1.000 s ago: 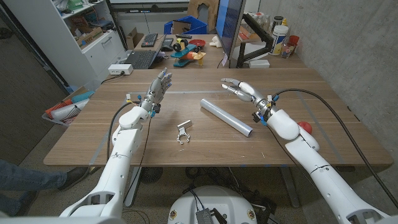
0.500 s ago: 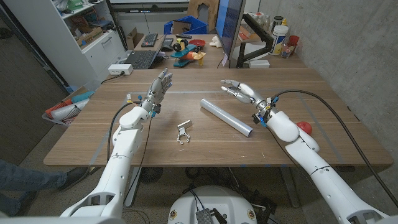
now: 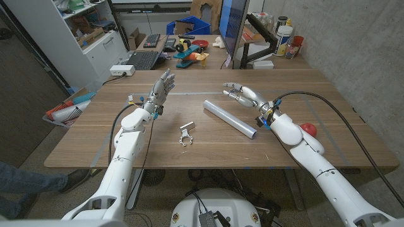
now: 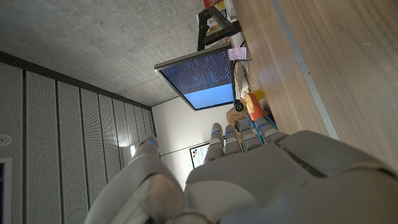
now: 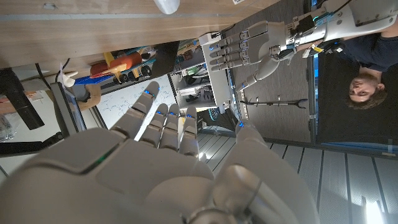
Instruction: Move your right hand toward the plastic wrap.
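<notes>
- The table [image 3: 328, 107] carries the wrap [image 3: 229, 118] near its middle, a silver roll lying flat on the wood.
- The long axis of the wrap runs from 10 o'clock to 4 o'clock in the head view; the far end points at 10 o'clock and the open near end at 4 o'clock.
- The right hand [image 3: 241, 93] hangs above the table at 12 o'clock from the roll's middle, near it but not touching, fingers part open and holding nothing.
- The left hand [image 3: 162, 87] stands raised at 9 o'clock from the wrap, well apart, fingers open and empty.
- I judge the approach is in hand and not finished: the next move calls for the right hand to go down toward 6 o'clock over the roll.
- A small metal clip [image 3: 185, 134] lies at 8 o'clock from the wrap.
</notes>
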Tool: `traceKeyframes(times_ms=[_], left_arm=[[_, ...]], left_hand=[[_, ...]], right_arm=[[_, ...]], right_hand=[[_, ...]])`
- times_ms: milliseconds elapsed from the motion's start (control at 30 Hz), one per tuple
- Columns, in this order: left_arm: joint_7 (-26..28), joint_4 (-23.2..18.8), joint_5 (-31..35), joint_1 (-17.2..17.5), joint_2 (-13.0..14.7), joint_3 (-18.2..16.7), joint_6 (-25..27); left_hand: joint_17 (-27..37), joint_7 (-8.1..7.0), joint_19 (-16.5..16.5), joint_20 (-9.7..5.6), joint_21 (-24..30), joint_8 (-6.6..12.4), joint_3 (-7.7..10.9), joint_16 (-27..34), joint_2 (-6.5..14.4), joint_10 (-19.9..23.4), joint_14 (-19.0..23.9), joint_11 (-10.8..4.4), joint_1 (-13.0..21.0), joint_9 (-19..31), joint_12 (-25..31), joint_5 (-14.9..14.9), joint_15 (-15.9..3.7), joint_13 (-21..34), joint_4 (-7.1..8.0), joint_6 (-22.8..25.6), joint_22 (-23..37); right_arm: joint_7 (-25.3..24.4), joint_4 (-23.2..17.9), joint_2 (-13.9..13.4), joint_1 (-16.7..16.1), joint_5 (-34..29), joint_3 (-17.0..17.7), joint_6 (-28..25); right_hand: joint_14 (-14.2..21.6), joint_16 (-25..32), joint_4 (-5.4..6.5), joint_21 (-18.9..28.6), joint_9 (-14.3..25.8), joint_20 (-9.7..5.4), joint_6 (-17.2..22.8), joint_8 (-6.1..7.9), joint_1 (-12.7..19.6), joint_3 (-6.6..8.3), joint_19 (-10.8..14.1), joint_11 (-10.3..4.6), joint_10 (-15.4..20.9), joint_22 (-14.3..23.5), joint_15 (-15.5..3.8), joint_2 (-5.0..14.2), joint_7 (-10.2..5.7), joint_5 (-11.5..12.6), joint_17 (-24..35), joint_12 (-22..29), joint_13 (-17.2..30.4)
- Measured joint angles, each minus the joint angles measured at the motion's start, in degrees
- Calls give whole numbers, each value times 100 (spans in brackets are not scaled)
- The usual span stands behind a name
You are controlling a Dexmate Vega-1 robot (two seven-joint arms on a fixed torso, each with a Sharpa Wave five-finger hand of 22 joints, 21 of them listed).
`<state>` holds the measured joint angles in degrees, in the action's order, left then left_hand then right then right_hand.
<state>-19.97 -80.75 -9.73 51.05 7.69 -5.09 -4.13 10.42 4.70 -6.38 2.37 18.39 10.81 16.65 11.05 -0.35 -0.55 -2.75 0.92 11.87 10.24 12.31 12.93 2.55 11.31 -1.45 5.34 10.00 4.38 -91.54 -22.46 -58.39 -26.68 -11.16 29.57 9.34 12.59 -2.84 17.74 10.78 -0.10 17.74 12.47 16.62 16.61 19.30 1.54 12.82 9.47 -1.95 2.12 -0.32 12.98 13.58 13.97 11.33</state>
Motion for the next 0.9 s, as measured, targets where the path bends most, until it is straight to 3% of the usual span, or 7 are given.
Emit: traceKeyframes(times_ms=[900], left_arm=[[-33, 3, -23, 16, 17, 8, -5]], left_hand=[[0, 0, 2, 45, -82, 0, 1, 0, 0, 0, 0, 0, 0, 0, 0, -24, 0, 0, 1, 0, -1]], right_arm=[[-188, -106, -235, 49, -667, -221, -250]], right_hand=[[20, 0, -23, -79, 0, -32, 18, 0, -23, -24, 31, -30, 30, 0, -21, -23, -62, 45, -27, -23, 0]])
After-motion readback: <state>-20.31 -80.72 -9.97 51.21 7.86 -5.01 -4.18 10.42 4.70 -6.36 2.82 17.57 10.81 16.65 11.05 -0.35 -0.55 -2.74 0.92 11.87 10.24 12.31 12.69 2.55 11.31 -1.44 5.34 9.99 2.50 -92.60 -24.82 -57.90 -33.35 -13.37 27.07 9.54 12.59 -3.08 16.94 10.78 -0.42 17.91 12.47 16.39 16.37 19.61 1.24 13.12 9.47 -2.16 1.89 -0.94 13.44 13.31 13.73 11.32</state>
